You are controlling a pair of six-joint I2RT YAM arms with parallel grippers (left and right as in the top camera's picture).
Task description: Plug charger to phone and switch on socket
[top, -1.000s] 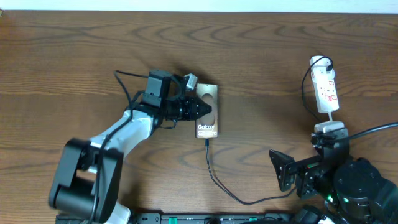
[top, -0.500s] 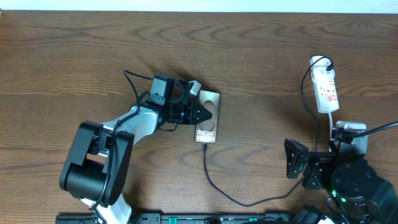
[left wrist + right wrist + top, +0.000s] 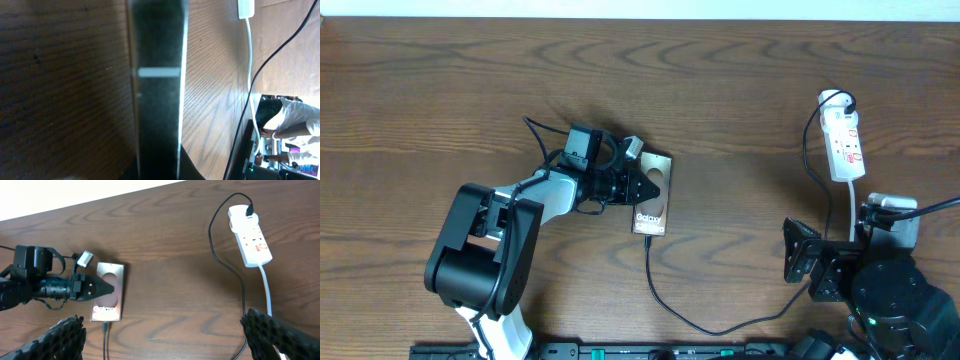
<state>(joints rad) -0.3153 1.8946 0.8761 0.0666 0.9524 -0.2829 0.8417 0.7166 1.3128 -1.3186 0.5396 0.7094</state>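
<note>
Left arm (image 3: 542,188) white link, black joints; left hand (image 3: 654,184) black; right arm (image 3: 886,300) black.

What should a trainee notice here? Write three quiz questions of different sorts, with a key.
1. True or false: the socket touches the phone.
2. Which end effector is over the phone? A) left B) right C) neither
3. Fill in: the charger meets the phone at the short edge nearest its white "____" lettering.

Key:
1. False. The socket lies far off to the right of the overhead view, well apart from the phone.
2. A
3. Galaxy
</note>
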